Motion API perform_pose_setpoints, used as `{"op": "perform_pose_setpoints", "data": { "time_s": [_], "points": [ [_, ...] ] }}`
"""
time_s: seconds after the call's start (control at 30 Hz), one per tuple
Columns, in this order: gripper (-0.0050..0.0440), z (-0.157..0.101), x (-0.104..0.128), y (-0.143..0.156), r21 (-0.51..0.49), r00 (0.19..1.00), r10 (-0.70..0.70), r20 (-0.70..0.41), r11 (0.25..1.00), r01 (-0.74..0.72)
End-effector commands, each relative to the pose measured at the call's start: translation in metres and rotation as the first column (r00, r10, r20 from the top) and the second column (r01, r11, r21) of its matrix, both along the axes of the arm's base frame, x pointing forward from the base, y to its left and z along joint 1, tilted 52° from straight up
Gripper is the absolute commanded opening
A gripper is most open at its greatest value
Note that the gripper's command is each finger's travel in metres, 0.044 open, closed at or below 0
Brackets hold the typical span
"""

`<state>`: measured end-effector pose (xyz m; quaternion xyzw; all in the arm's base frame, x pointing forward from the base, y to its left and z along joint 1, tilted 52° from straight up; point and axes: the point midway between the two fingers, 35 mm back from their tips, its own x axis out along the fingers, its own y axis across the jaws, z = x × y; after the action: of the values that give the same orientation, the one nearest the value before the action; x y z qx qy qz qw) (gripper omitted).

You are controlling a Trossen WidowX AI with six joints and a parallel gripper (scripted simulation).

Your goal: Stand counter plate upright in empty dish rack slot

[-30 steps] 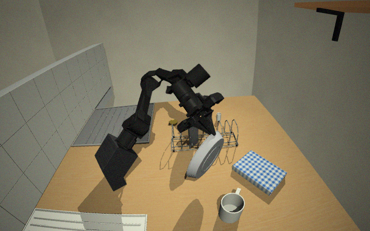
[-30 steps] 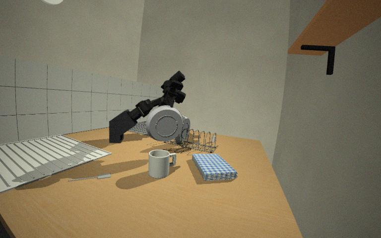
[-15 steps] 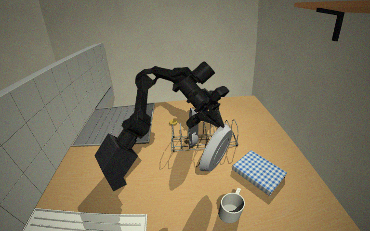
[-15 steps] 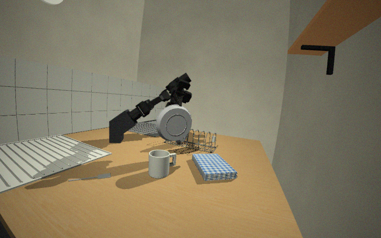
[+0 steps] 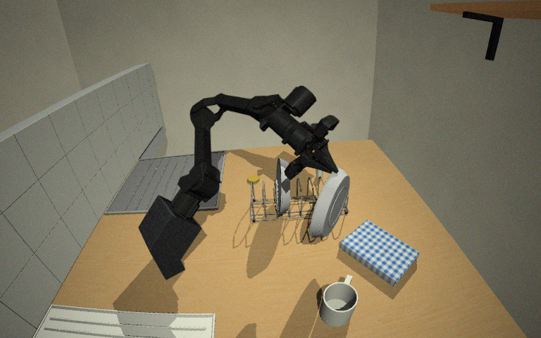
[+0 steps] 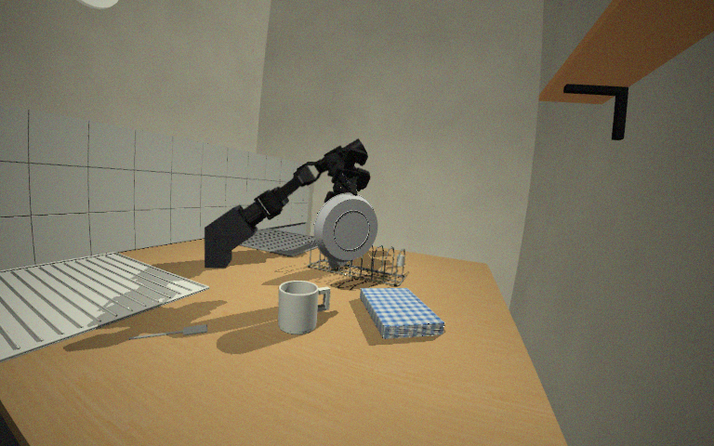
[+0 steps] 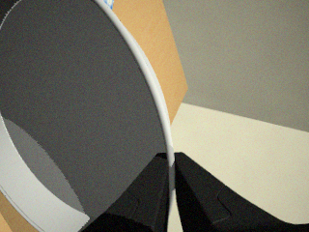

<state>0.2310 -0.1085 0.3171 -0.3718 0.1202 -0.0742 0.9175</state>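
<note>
My gripper [image 5: 334,169] [image 6: 337,193] [image 7: 170,161] is shut on the top rim of a white plate [image 5: 330,203] [image 6: 346,226] [image 7: 77,110]. The plate hangs on edge, slightly tilted, at the end of the wire dish rack [image 5: 265,217] [image 6: 390,263] nearest the checked cloth. I cannot tell whether its lower edge touches the rack or the counter. A second white plate [image 5: 282,187] stands upright in a slot near the rack's other end. In the exterior view the held plate hides it.
A blue checked folded cloth [image 5: 377,251] [image 6: 401,311] and a grey mug [image 5: 339,305] [image 6: 298,307] lie in front of the rack. A small shaker [image 5: 319,173] [image 6: 401,258] and a yellow disc [image 5: 253,179] sit behind it. A ribbed drainboard [image 5: 123,320] [image 6: 78,294] is at the counter's edge.
</note>
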Motion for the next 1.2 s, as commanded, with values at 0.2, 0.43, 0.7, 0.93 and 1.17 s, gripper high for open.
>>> {"op": "perform_pose_setpoints", "data": {
  "time_s": [0.2, 0.43, 0.7, 0.93, 1.17],
  "points": [
    [0.0, 0.033, -0.001, 0.012, 0.011, 0.995, -0.019, 0.1, 1.0, 0.018],
    [0.0, 0.048, -0.003, 0.02, 0.032, 0.988, -0.021, 0.154, 0.999, 0.016],
    [0.0, 0.041, -0.001, 0.02, 0.038, 0.991, -0.01, 0.136, 0.999, 0.005],
    [0.0, 0.041, -0.001, 0.02, 0.038, 0.991, -0.01, 0.136, 0.999, 0.005],
    [0.0, 0.041, -0.001, 0.02, 0.038, 0.991, -0.01, 0.136, 0.999, 0.005]
  ]
}}
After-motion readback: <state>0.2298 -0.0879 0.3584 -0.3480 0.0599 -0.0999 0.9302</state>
